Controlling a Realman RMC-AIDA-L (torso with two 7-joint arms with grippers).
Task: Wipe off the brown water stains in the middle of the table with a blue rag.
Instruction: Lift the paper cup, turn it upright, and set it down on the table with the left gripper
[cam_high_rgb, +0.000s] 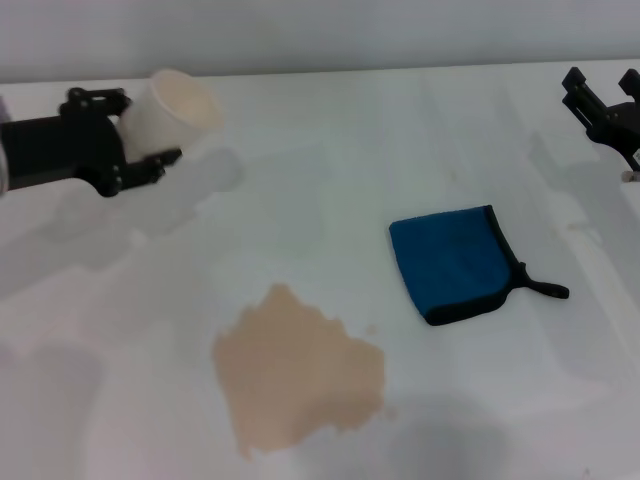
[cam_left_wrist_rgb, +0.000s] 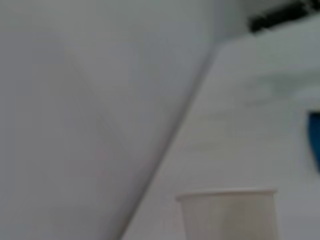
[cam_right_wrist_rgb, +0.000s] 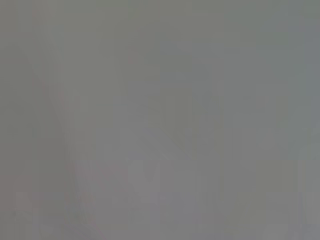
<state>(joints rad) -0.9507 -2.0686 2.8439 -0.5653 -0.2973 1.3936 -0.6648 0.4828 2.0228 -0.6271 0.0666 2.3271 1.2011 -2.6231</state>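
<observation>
Brown water stains (cam_high_rgb: 300, 365) unwiped, blue rag (cam_high_rgb: 452, 262) untouched nearby; our left gripper (cam_high_rgb: 140, 135) clamps a cup (cam_high_rgb: 170, 108), right gripper's (cam_high_rgb: 605, 105) jaws open, so we judge rag pickup next.

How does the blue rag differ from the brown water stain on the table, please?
The blue rag is bright blue, neatly squarish with black edging; the brown water stain is pale tan with a ragged outline. The stain covers more area than the rag. Both lie flat on the white table, apart from each other.

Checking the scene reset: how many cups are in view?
1. The white cup is held tilted in the left gripper, above the table's far left.
</observation>
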